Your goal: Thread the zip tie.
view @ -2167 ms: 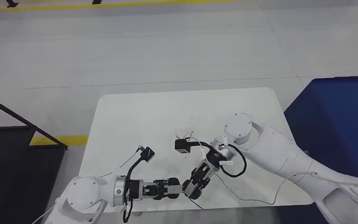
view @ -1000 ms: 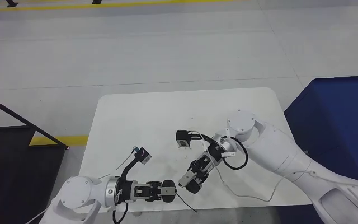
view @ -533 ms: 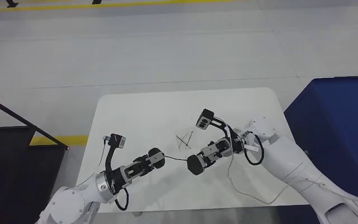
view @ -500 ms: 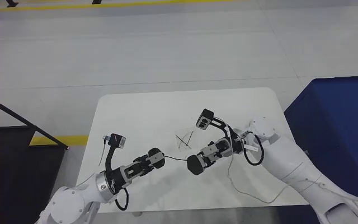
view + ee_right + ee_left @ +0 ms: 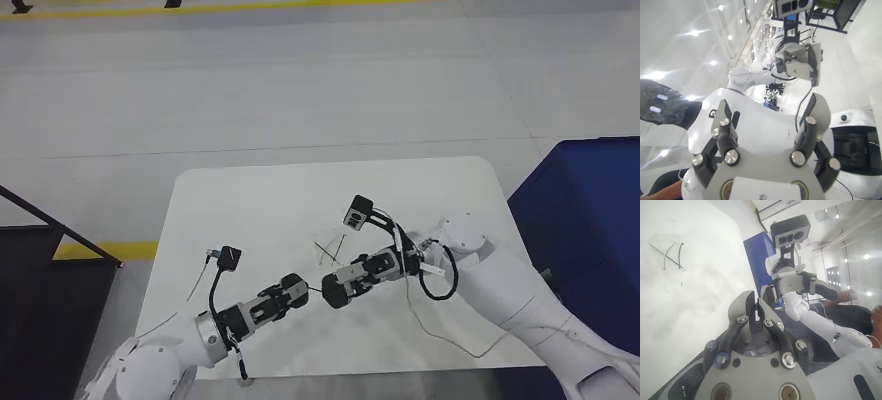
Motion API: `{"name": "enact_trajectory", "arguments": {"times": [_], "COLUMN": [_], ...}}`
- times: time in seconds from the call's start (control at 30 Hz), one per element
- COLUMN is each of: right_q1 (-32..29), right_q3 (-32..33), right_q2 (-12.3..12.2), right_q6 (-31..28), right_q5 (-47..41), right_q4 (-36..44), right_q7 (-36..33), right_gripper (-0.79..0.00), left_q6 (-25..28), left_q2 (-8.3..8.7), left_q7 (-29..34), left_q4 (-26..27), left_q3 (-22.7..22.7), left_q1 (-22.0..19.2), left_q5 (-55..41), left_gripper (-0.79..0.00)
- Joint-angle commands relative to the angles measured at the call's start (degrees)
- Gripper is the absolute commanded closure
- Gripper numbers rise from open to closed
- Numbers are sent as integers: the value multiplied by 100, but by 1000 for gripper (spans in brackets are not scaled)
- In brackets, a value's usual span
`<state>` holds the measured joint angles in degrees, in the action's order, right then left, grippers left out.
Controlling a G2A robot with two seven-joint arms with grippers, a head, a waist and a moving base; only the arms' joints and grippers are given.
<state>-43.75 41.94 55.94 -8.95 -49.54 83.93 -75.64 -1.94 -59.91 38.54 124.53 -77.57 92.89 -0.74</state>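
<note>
One zip tie [image 5: 800, 104] hangs above the near middle of the one table [image 5: 250, 200], pinched at its end by the left gripper [image 5: 755, 298], whose two fingers are pressed together on it. The tie's free length runs toward the right gripper [image 5: 770, 100] just to its right, whose two fingers are spread wide. Just beyond both, three spare ties [image 5: 666, 255] lie crossed on one clear bag [image 5: 325, 245].

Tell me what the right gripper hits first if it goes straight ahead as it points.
Probably the zip tie held by the left gripper, then that gripper itself, which faces the open right gripper head-on. How near they are is unclear.
</note>
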Motion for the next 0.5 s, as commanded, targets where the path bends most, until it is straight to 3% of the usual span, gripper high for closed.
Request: {"name": "enact_trajectory", "arguments": {"times": [0.0, 0.23, 0.33, 0.47], "right_q1": [17, -7, -22, -43], "right_q3": [-2, -44, -28, 18], "right_q2": [5, 46, 83, 118], "right_q6": [54, 199, 147, 134], "right_q5": [380, 1140, 1015, 846], "right_q4": [15, 80, 72, 56], "right_q7": [176, 556, 486, 329], "right_gripper": [-336, -289, -188, -182], "left_q6": [-66, -107, -118, -114], "left_q2": [2, 15, 21, 26], "left_q7": [-57, 93, 113, 112], "left_q4": [64, 152, 156, 140], "left_q3": [-32, -108, -142, -164], "left_q1": [25, 95, 100, 110], "left_q5": [2, -231, -250, -273], "left_gripper": [0, 0, 0, 0]}}
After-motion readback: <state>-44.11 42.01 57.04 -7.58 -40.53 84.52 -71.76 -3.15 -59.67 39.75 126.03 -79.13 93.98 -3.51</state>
